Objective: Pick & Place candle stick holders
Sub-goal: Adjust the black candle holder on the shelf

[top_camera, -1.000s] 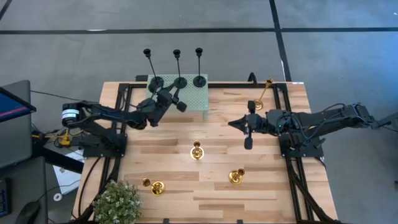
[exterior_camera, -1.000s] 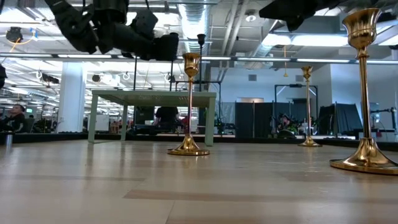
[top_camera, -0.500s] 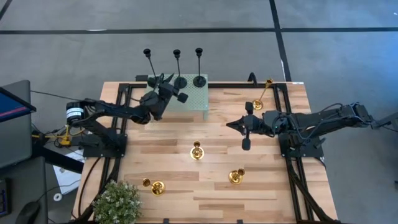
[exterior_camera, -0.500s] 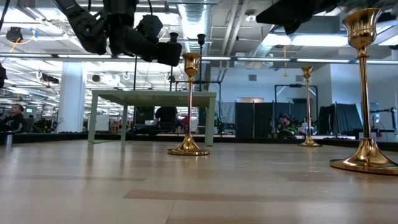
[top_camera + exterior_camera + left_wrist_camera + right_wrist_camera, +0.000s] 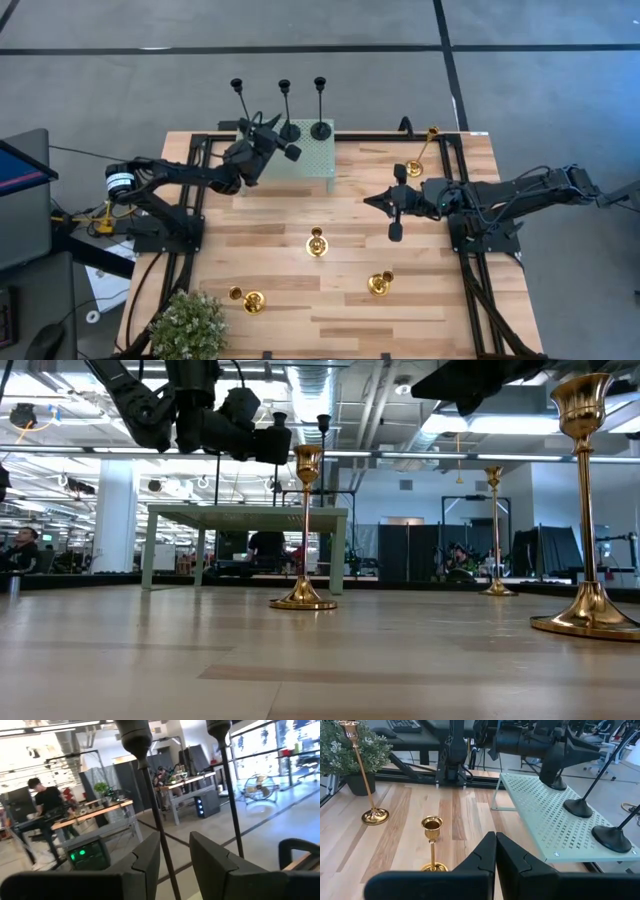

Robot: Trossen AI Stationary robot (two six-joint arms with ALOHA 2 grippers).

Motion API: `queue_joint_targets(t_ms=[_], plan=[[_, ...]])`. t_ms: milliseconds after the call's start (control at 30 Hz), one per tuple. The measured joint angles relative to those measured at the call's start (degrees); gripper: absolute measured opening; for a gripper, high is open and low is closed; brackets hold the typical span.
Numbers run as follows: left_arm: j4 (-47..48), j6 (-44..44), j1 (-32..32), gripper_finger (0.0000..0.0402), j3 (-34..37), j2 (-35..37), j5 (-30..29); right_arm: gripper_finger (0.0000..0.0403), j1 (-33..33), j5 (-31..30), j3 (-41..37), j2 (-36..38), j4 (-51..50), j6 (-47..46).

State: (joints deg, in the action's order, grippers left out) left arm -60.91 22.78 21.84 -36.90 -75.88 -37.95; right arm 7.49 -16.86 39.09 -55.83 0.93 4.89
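Three black candle stick holders stand by their round bases on the green perforated stand (image 5: pixel 312 160) at the far side: left (image 5: pixel 240 95), middle (image 5: pixel 288 128), right (image 5: pixel 320 128). My left gripper (image 5: pixel 262 128) is open at the middle one. Its fingers stand on either side of that holder's thin stem (image 5: pixel 152 805), below the cup. Four gold holders stand on the wood: centre (image 5: pixel 316 243), near right (image 5: pixel 380 283), near left (image 5: pixel 247 298) and far right (image 5: pixel 420 150). My right gripper (image 5: pixel 385 205) is shut and empty above the table right of centre.
A potted plant (image 5: pixel 188 325) stands at the table's near left corner. The stand's edge (image 5: pixel 555 855) rises above the wood at the far side. Bare wood lies between the gold holders. A person (image 5: pixel 47 805) stands at benches in the room beyond.
My left gripper has gone toward the table's far edge, over the green stand, up to the middle black holder, whose stem now sits between its fingers. My right gripper has stayed practically in place.
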Motion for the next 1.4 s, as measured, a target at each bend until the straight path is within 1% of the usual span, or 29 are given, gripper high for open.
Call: queue_joint_targets(t_ms=[167, 300, 467, 700, 867, 1400], plan=[[0.01, -0.56, 1.32, 0.0106, -0.91, 0.07, 0.85, 0.0, 0.0, 0.0, 0.0, 0.0, 0.0, 0.0], [-0.01, -0.7, 2.37, 0.0106, -1.36, -0.03, 3.21, 0.0, 0.0, 0.0, 0.0, 0.0, 0.03, 0.02], [0.01, -0.76, 3.09, 0.0106, -3.21, -2.88, 4.15, 0.0, 0.0, 0.02, 0.0, 0.0, 1.01, 0.04], [0.02, 0.67, 3.59, 0.0106, -5.46, -6.5, 3.34, 0.0, 0.04, 0.04, 0.0, 0.0, 1.01, 0.04], [-0.01, 1.15, 3.72, 0.0106, -5.54, -6.6, 0.14, 0.0, 0.04, 0.04, 0.0, 0.0, 0.91, 0.06], [-0.03, 1.35, 4.18, 0.0106, -5.54, -6.6, 0.05, 0.0, 0.04, 0.06, 0.0, 0.0, 0.57, 0.1]])
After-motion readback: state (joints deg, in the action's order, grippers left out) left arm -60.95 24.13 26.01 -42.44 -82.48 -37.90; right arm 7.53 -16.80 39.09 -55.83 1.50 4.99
